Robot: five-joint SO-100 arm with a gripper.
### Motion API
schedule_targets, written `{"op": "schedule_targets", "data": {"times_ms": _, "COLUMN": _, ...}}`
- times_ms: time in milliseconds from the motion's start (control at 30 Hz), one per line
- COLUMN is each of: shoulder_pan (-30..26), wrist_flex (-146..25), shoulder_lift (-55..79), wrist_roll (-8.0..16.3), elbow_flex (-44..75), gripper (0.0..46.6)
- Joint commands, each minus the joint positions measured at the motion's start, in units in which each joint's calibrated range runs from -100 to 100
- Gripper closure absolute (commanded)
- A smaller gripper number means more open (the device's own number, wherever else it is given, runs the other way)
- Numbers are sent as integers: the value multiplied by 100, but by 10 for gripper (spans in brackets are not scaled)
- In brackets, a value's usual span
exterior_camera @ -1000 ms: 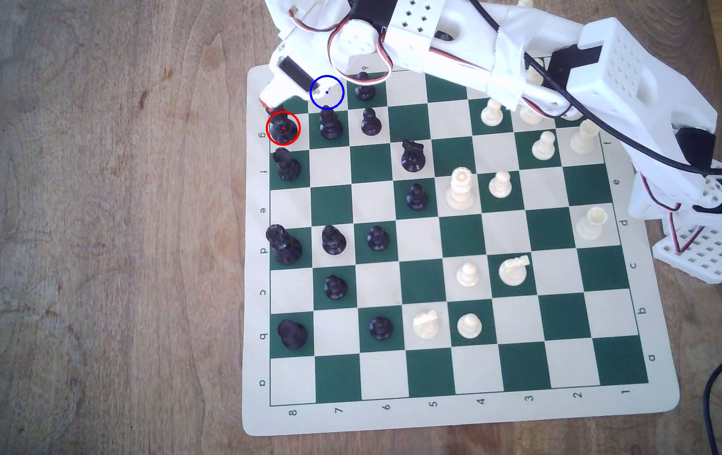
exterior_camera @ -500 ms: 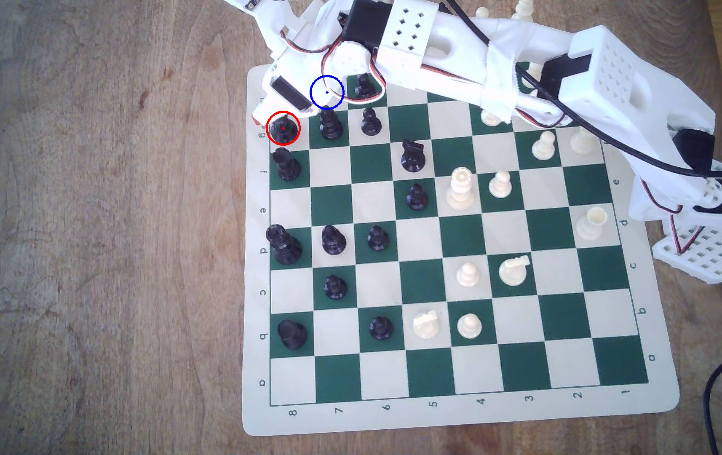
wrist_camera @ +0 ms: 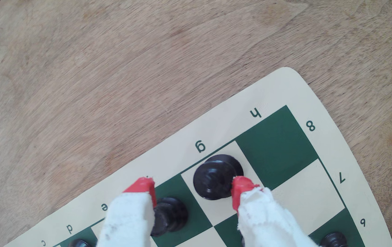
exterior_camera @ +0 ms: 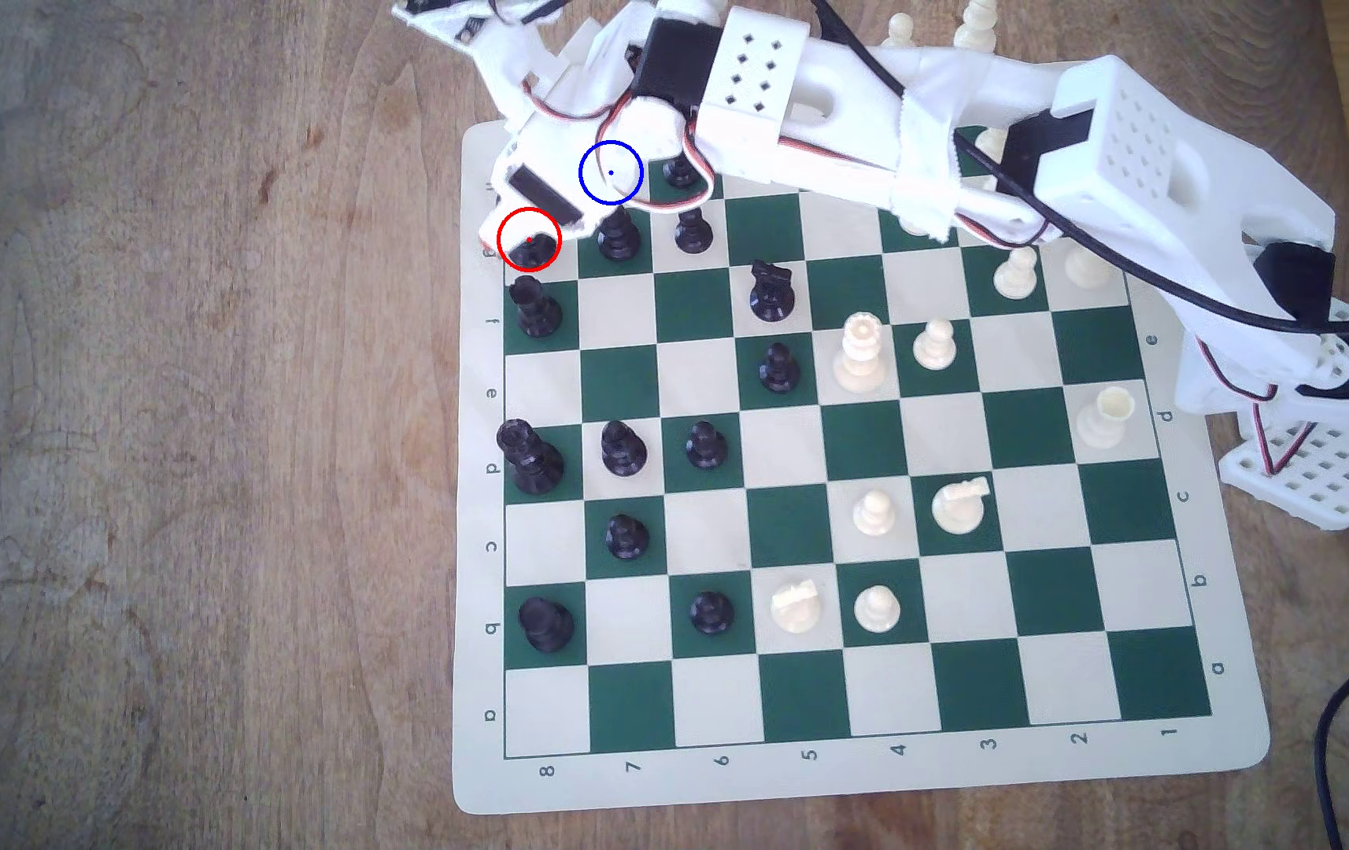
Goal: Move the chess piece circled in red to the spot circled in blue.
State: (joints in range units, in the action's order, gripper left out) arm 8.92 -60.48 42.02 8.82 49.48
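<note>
The chess piece (exterior_camera: pixel 538 247) is a glossy black piece inside the red ring, on the cream g8 square at the board's far left corner in the exterior view. My gripper (exterior_camera: pixel 520 239) hangs over it and hides its top. In the wrist view my gripper (wrist_camera: pixel 191 187) is open. The chess piece (wrist_camera: pixel 215 177) stands between the red fingertips (wrist_camera: pixel 240 187), close against one and well apart from the other. The spot (exterior_camera: pixel 611 172), a blue ring with a dot, lies one square diagonally away, and my white arm partly covers it.
A tall black piece (exterior_camera: pixel 534 306) stands on the neighbouring f8 square, right by my other finger (wrist_camera: pixel 142 187). Black pawns (exterior_camera: pixel 618 234) (exterior_camera: pixel 692 229) sit just right of the ringed piece in the exterior view. White pieces (exterior_camera: pixel 861 351) fill the right half. Bare wooden table (exterior_camera: pixel 205 409) lies left of the board.
My gripper has shifted slightly at the red-ringed piece and come down a little around it. None of the pieces has moved.
</note>
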Motion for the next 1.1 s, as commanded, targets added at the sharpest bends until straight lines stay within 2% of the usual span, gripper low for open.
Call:
{"op": "schedule_targets", "data": {"times_ms": 0, "shoulder_pan": -36, "wrist_flex": 151, "shoulder_lift": -229, "wrist_roll": 20, "elbow_flex": 483, "gripper": 291}}
{"op": "schedule_targets", "data": {"times_ms": 767, "shoulder_pan": 50, "wrist_flex": 233, "shoulder_lift": -110, "wrist_roll": -24, "elbow_flex": 437, "gripper": 293}}
{"op": "schedule_targets", "data": {"times_ms": 833, "shoulder_pan": 50, "wrist_flex": 241, "shoulder_lift": -110, "wrist_roll": -24, "elbow_flex": 437, "gripper": 304}}
{"op": "schedule_targets", "data": {"times_ms": 1033, "shoulder_pan": 42, "wrist_flex": 298, "shoulder_lift": -93, "wrist_roll": -49, "elbow_flex": 437, "gripper": 417}}
{"op": "schedule_targets", "data": {"times_ms": 1067, "shoulder_pan": 42, "wrist_flex": 298, "shoulder_lift": -93, "wrist_roll": -54, "elbow_flex": 437, "gripper": 422}}
